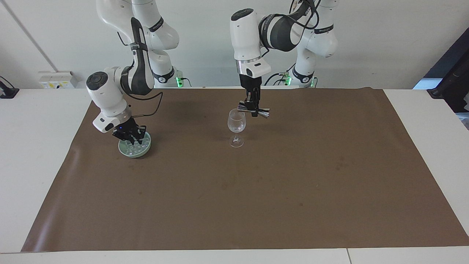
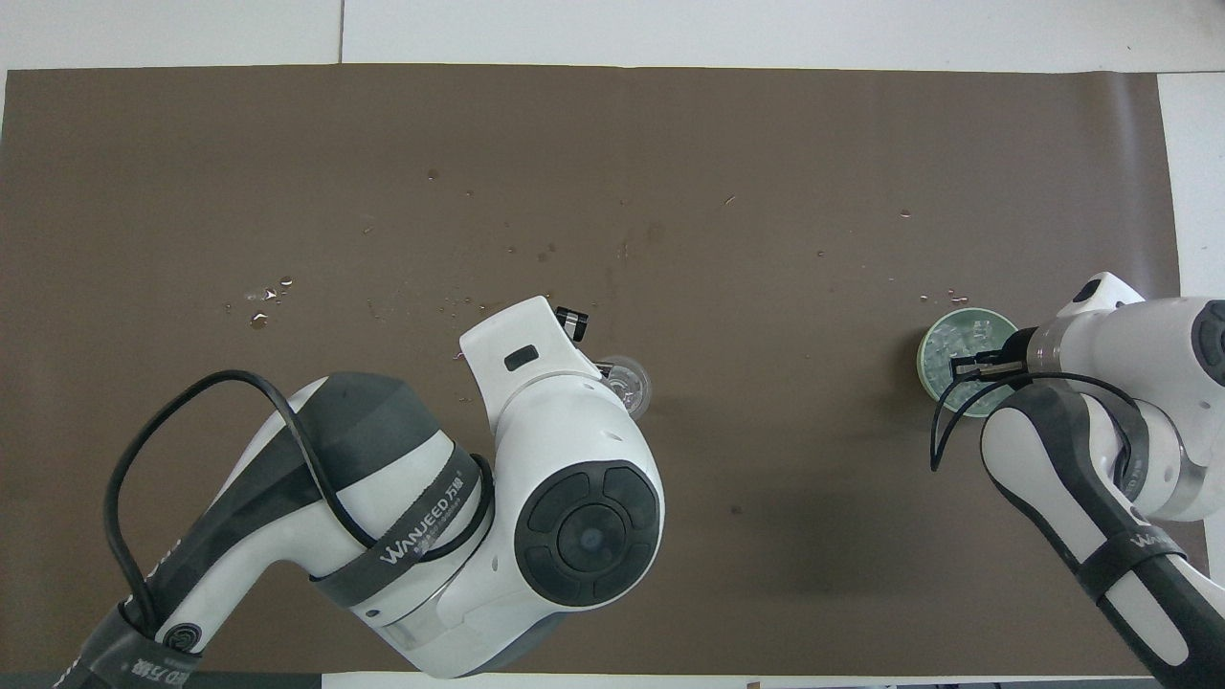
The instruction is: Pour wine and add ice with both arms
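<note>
Metal jigger (image 1: 253, 110) clamped in left claw (image 1: 253, 108) over wine glass (image 1: 236, 126), right claw (image 1: 130, 137) closed on ice (image 1: 135, 148) in green bowl (image 1: 143, 152)

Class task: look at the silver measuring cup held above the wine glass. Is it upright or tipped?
Tipped. In the facing view the measuring cup lies almost sideways in the left pincer, one open end beside the rim of the wine glass.

A plain brown mat (image 1: 256, 190) covers the white table (image 1: 33, 146). The bowl (image 1: 126, 151) is pale green, its ice (image 1: 135, 147) glassy whitish. The wine glass (image 1: 236, 124) is clear; the jigger (image 1: 253, 111) is shiny silver. The arms are white with black joint patches.
</note>
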{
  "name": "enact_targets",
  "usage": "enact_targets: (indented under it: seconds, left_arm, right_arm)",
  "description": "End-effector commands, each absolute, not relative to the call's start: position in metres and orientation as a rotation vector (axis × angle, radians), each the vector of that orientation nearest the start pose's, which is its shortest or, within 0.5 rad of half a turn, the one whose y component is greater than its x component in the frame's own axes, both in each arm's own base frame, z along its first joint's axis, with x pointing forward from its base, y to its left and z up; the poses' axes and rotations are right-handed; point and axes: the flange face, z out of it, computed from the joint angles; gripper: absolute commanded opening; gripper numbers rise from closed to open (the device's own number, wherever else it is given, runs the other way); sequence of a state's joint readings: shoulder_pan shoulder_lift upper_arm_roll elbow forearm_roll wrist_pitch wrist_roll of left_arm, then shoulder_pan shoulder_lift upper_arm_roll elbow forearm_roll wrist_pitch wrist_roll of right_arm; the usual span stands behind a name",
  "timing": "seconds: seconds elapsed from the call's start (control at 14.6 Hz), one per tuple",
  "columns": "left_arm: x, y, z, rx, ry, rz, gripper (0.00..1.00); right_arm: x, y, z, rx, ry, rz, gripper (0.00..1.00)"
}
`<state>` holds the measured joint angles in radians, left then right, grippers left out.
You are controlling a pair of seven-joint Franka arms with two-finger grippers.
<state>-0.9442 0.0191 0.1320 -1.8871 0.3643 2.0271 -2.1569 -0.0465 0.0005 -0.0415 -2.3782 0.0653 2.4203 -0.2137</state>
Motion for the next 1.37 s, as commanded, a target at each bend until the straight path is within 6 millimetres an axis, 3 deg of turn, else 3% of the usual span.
enact_targets:
  seconds: [0.0, 0.14, 0.41, 0.55, 0.69, 0.82, 0.96, 1.1, 1.23, 1.3]
  left_arm:
    - [0.434, -0.392, 0.509, -2.581, -1.926, -0.443, 0.0]
    - [0.451, -0.376, 0.512, -2.566, -2.021, -0.351, 0.0]
    - [0.504, -0.31, 0.529, -2.599, -2.147, 0.015, 0.0]
    - [0.53, -0.26, 0.531, -2.577, -2.246, 0.19, 0.0]
    - [0.546, -0.212, 0.524, -2.554, -2.349, 0.372, 0.0]
    - [0.55, -0.169, 0.516, -2.551, -2.44, 0.525, 0.0]
    - [0.554, -0.123, 0.497, -2.558, -2.53, 0.697, 0.0]
    - [0.556, -0.064, 0.47, -2.54, -2.656, 0.844, 0.0]
    - [0.558, -0.021, 0.445, -2.617, -2.645, 1.025, 0.0]
    - [0.561, 0.005, 0.424, -2.601, -2.661, 1.123, 0.0]
  right_arm:
    - [0.504, -0.037, 0.335, -3.084, -0.139, -0.087, 0.0]
    - [0.517, -0.025, 0.361, -3.073, -0.147, -0.032, 0.0]
    - [0.539, 0.029, 0.424, -3.064, -0.058, 0.027, 0.0]
    - [0.544, 0.077, 0.452, -3.063, 0.001, 0.014, 0.0]
    - [0.545, 0.137, 0.484, -3.053, 0.099, -0.016, 0.0]
    - [0.537, 0.192, 0.509, -3.032, 0.144, -0.065, 0.0]
    - [0.522, 0.246, 0.525, -3.005, 0.173, -0.092, 0.0]
    - [0.51, 0.298, 0.539, -2.975, 0.221, -0.111, 0.0]
    - [0.493, 0.332, 0.544, -2.944, 0.254, -0.129, 0.0]
    - [0.488, 0.34, 0.542, -2.937, 0.253, -0.136, 0.0]
